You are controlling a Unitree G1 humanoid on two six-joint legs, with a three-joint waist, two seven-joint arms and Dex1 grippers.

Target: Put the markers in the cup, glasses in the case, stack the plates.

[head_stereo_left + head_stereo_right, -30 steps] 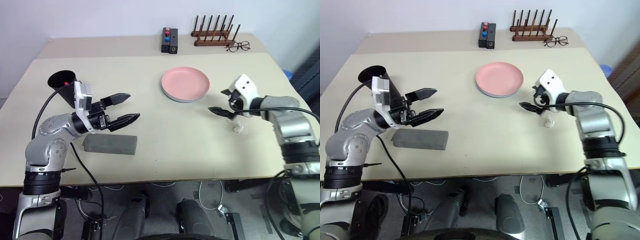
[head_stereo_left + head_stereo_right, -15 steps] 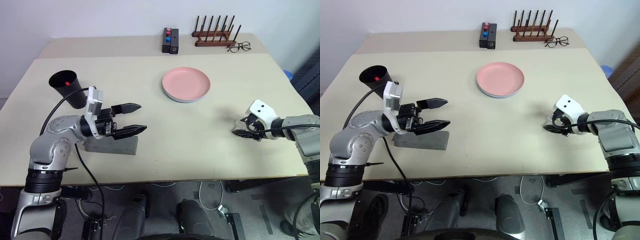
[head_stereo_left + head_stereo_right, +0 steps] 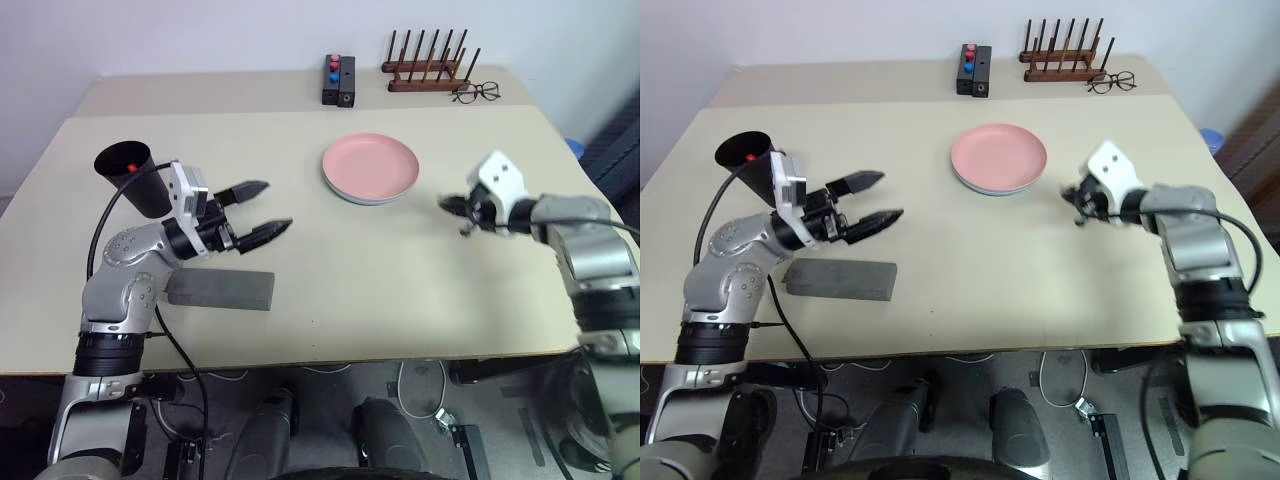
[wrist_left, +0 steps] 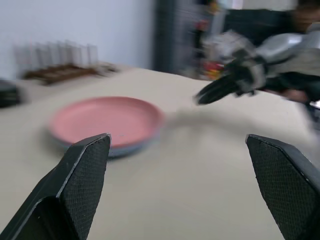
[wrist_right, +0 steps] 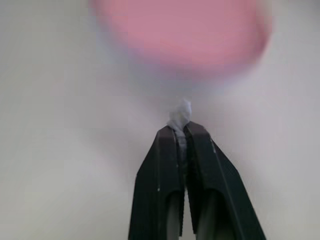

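Altogether: two stacked plates [image 3: 370,168], one cup [image 3: 131,176], one case [image 3: 221,289], one eyeglasses [image 3: 477,94].

I see my left gripper [image 3: 262,207] held wide open above the table [image 3: 350,280], just past the grey case [image 3: 221,290] and near the black cup [image 3: 133,178], which shows red inside. My right gripper [image 3: 452,207] hangs pinched together right of the pink plate [image 3: 370,166]. Dark-framed eyeglasses [image 3: 477,94] lie by the wooden rack [image 3: 429,66].
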